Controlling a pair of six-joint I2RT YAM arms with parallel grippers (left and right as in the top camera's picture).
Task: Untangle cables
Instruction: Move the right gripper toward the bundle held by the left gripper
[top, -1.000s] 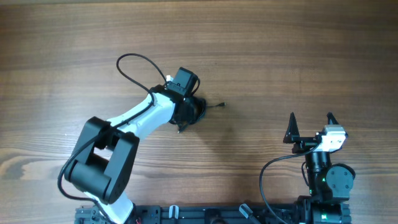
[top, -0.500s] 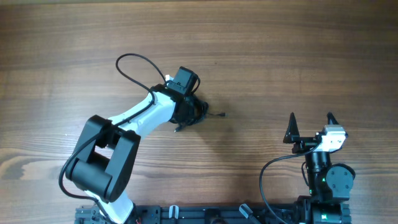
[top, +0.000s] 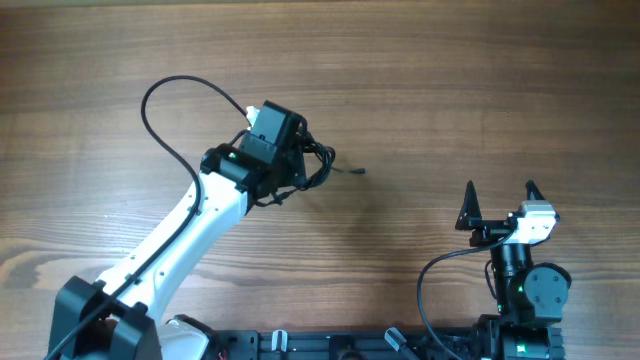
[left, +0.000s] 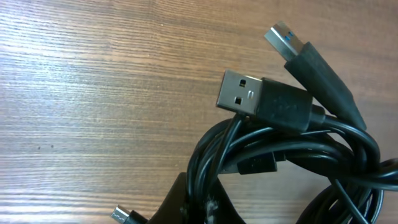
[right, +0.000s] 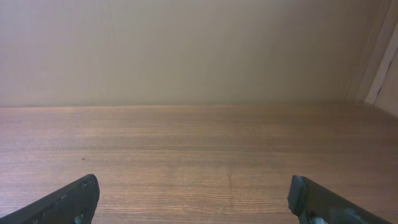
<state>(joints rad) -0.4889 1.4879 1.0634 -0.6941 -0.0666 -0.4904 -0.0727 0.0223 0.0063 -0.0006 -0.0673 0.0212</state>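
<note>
Pinching the cables (left: 280, 146), the left tool (top: 300, 172) was pressed together on the knotted bundle, which bunched right at its fingertips with two USB plugs (left: 249, 96) sticking out beyond them. The right tool (top: 500, 198) stood spread wide above the desk (right: 199, 149), well apart from the cables, which lay off to its left.

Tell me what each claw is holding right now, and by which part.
The left claw is shut on the cables, gripping the knotted bundle's looped cords, not the plugs. The right claw stands open and holds nothing.
</note>
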